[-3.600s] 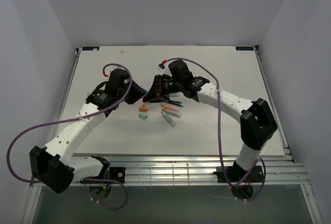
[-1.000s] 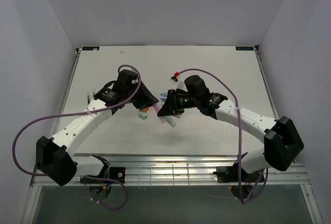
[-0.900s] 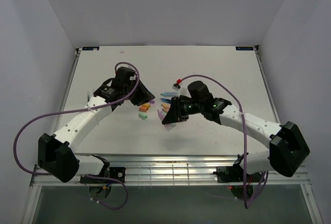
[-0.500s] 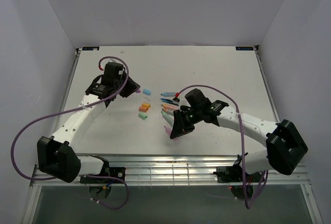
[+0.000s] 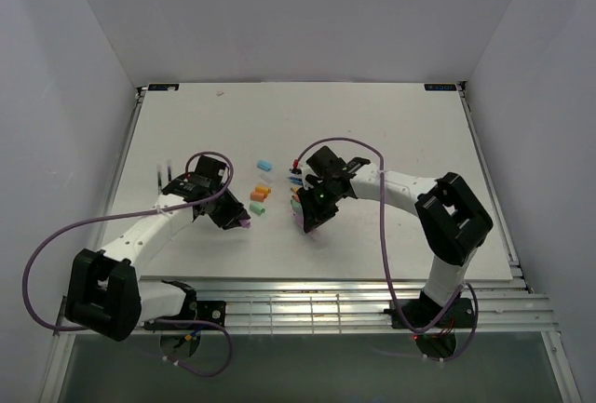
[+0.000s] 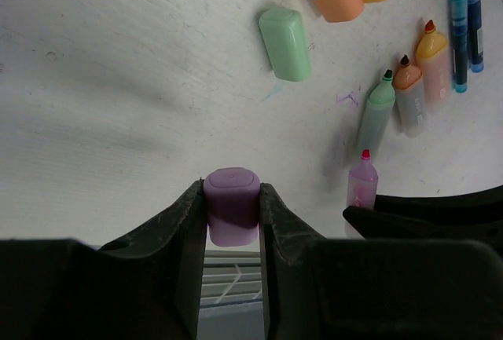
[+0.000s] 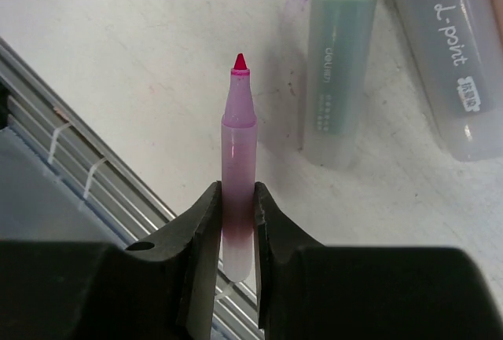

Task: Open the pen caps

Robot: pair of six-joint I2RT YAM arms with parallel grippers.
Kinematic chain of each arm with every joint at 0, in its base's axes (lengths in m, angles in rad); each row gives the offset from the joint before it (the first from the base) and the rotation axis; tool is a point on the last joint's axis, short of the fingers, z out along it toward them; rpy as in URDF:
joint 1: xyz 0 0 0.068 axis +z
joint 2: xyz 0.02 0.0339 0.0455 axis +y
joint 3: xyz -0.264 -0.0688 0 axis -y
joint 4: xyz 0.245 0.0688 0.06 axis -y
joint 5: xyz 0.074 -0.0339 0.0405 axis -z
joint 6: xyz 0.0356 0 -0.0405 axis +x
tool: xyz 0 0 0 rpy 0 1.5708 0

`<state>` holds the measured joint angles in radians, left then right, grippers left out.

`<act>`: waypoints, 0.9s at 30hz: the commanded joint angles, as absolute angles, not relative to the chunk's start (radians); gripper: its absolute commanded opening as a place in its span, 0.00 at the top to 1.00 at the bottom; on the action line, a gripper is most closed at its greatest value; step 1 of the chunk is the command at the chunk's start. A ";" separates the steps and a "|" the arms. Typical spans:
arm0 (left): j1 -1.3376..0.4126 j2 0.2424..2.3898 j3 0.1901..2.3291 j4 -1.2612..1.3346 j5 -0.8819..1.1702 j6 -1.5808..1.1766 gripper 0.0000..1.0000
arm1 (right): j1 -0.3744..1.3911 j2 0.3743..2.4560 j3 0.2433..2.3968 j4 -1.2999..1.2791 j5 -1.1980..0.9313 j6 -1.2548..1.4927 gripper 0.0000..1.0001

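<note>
Pen cap (image 6: 232, 206) pinched by left tool (image 6: 233, 192), pen (image 7: 238, 148) by right tool (image 7: 236, 199), above white table (image 5: 391, 133).

White tabletop (image 5: 391, 124), pale grey walls (image 5: 307, 12), slatted metal rail (image 5: 307, 306) near edge

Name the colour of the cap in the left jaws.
Purple; the cap shows best in the left wrist view.
</note>
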<state>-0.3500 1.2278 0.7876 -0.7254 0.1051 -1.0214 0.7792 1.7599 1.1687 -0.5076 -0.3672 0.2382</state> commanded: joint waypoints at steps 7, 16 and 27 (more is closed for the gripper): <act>-0.354 1.360 0.813 -0.649 0.156 -1.020 0.93 | 0.779 1.845 1.230 -0.505 -0.353 0.158 0.92; -0.354 1.515 0.853 -0.597 0.172 -1.000 0.81 | 0.778 1.887 1.246 -0.502 -0.287 0.132 0.92; -0.354 1.595 0.890 -0.580 0.209 -1.006 0.61 | 0.741 1.907 1.266 -0.509 -0.230 0.092 0.80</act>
